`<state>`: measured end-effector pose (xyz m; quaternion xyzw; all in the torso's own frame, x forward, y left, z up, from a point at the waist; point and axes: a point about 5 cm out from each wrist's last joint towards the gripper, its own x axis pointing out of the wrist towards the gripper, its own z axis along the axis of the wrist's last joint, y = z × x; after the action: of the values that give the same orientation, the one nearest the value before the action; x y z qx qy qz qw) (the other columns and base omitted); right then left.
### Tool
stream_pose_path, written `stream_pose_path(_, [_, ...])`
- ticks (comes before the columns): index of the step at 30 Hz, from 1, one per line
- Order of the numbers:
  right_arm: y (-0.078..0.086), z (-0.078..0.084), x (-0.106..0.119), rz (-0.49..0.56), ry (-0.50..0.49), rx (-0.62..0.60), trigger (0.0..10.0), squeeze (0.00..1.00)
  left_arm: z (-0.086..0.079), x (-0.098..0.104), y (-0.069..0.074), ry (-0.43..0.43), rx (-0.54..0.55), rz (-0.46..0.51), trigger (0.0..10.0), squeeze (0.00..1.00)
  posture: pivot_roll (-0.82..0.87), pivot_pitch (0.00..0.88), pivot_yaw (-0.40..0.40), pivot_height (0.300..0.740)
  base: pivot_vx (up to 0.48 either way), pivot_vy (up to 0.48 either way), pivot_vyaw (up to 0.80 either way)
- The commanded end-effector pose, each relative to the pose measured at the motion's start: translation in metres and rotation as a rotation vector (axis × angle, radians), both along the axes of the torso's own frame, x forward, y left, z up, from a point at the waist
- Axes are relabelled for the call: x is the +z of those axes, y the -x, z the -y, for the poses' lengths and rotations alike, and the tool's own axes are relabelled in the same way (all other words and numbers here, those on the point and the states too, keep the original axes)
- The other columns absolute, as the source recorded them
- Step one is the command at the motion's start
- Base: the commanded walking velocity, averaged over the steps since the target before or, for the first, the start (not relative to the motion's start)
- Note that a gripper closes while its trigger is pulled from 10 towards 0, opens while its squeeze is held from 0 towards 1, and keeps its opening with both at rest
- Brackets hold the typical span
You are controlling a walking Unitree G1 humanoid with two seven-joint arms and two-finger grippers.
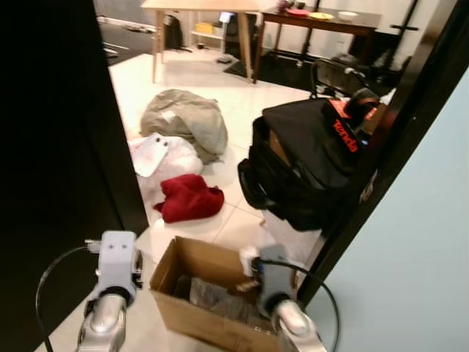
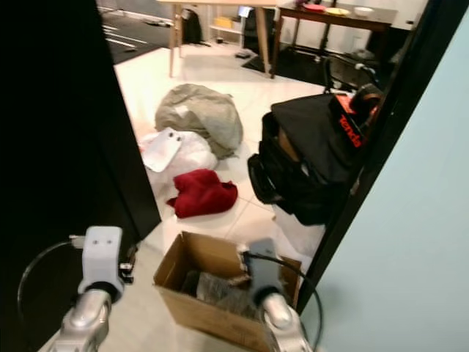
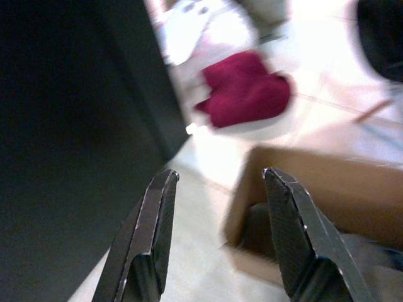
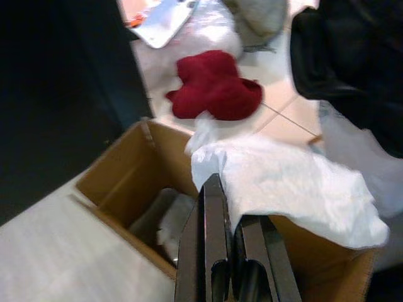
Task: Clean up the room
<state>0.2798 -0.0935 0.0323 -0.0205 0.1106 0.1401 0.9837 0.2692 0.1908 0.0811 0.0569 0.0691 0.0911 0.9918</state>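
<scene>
Right gripper [image 4: 230,251]: jaws pinched on white cloth [image 4: 283,182], held over cardboard box [image 1: 179,282] (some grey material already inside). Left gripper [image 3: 220,189]: jaws wide, empty, beside box near dark door panel [image 1: 51,147].

Risk, judged: cloth hanging in the air above box; on release, could fall onto floor instead of into box.

Floor: pale glossy tiles [image 1: 242,103]. Beyond box: red garment [image 1: 189,198], white bag [image 1: 165,158], grey bundle [image 1: 187,117], black bag [image 1: 308,161]; wooden table [image 1: 198,7] at back.

The left wrist view is blurred, smearing the red cloth [image 3: 245,91] and the cardboard box [image 3: 327,189], which the picture's edge cuts off.
</scene>
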Motion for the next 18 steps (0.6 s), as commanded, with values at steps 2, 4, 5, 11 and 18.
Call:
stream_pose_path(2, [0.0043,0.0096,-0.0081,-0.034,0.017,-0.027,10.0,0.0,0.008,-0.0018,-0.0001,0.013,-0.023,-0.007,10.0,0.0,0.05,0.075,-0.008,0.74,0.281,0.0,0.0])
stream_pose_path(4, [0.0044,0.0096,-0.0081,-0.034,0.017,-0.028,10.0,0.0,0.0085,-0.0011,-0.0004,0.009,-0.028,-0.004,10.0,0.0,0.05,0.073,-0.007,0.74,0.255,0.0,0.0])
stream_pose_path(5, [0.0045,0.0094,-0.0081,-0.034,0.017,-0.028,10.0,0.0,0.0086,-0.0012,-0.0005,0.009,-0.03,-0.005,10.0,0.0,0.05,0.074,-0.006,0.74,0.0,0.0,0.0])
stream_pose_path(11, [0.005,0.0097,-0.0086,-0.035,0.016,-0.03,10.0,0.0,0.0103,-0.0026,-0.001,-0.001,-0.043,-0.013,10.0,0.0,0.05,0.073,-0.005,0.74,0.0,0.0,0.0])
stream_pose_path(18, [0.0051,0.009,-0.0096,-0.051,0.013,-0.021,10.0,0.0,0.0157,-0.0049,-0.0014,-0.035,-0.095,-0.034,10.0,0.0,0.05,0.077,-0.005,0.74,0.0,0.0,0.0])
